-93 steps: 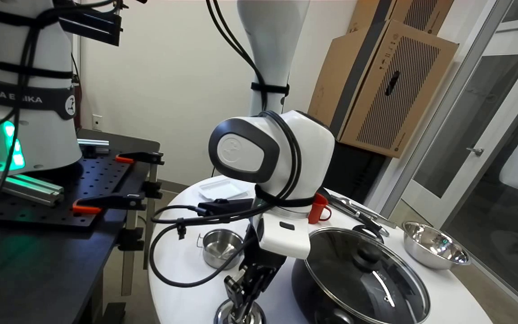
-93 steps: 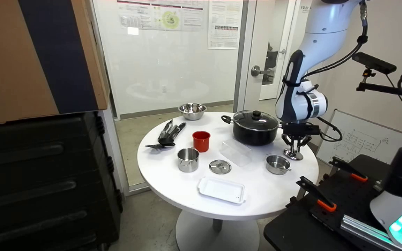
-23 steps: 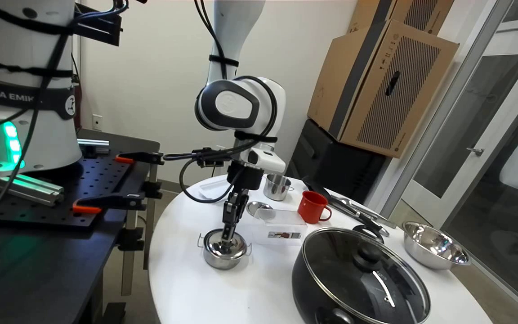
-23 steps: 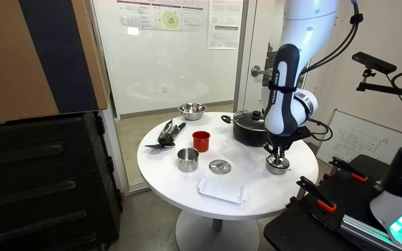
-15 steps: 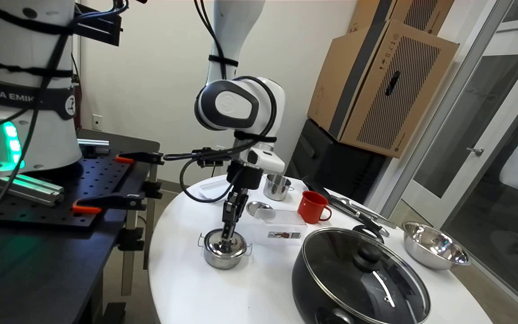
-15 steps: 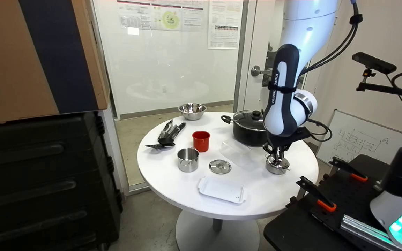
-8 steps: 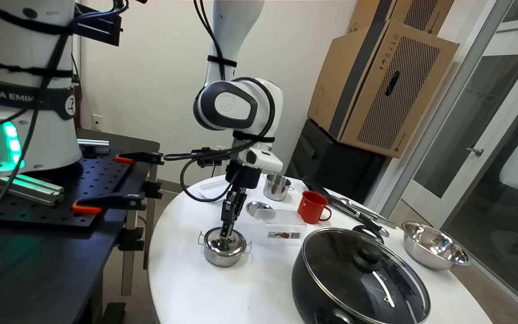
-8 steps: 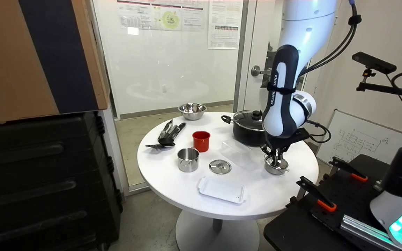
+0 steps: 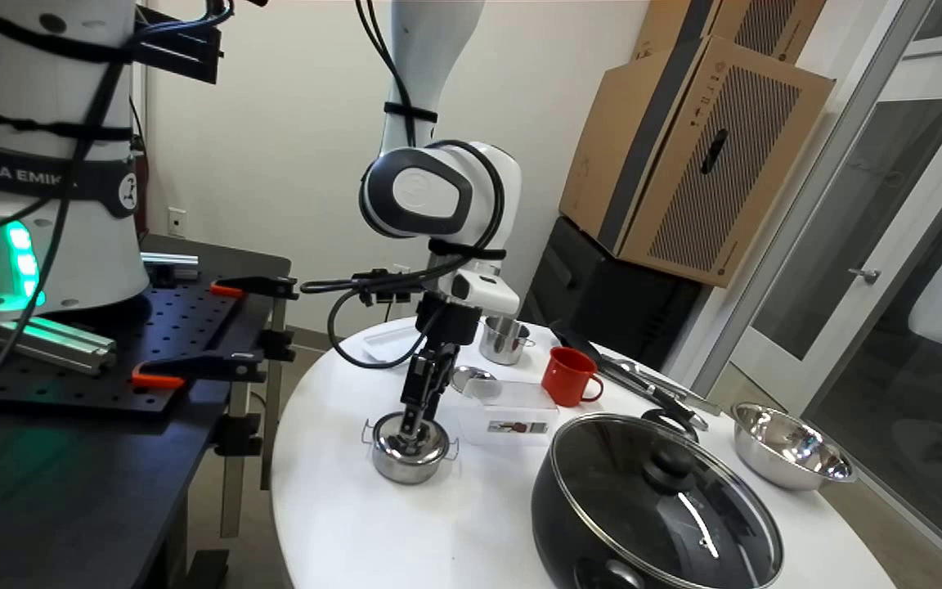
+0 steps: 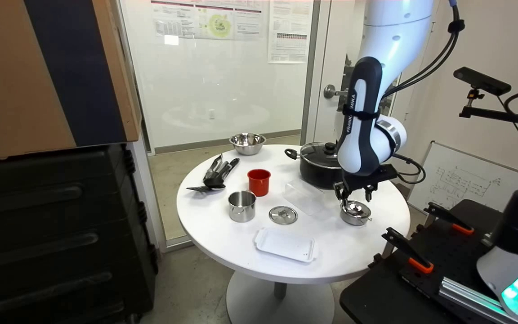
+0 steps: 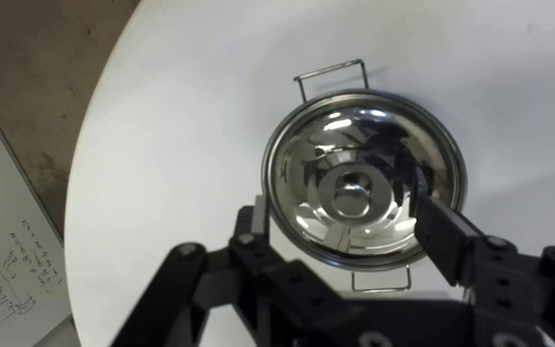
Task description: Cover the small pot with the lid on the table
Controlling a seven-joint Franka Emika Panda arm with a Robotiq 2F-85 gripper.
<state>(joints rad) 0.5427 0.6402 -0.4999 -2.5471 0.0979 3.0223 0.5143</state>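
Round white desk (image 10: 324,229), lid (image 11: 364,178) on

A pale wall (image 9: 299,164) backs the scene, and near the desk's edge your small pot (image 9: 407,472) wears its lid, which looks evenly seated. Your tool (image 11: 340,201) is released, fingers (image 11: 443,231) spread well apart to either side of the lid's centre; whether a tip touches it, you can't tell. So covering looks done, and only backing off seems left. Straight up is your roomiest way, I'd judge: a clear box (image 9: 512,421) sits near the pot on one side, the desk's edge runs on the opposite side, and the big black pot (image 10: 318,174) stands farther off
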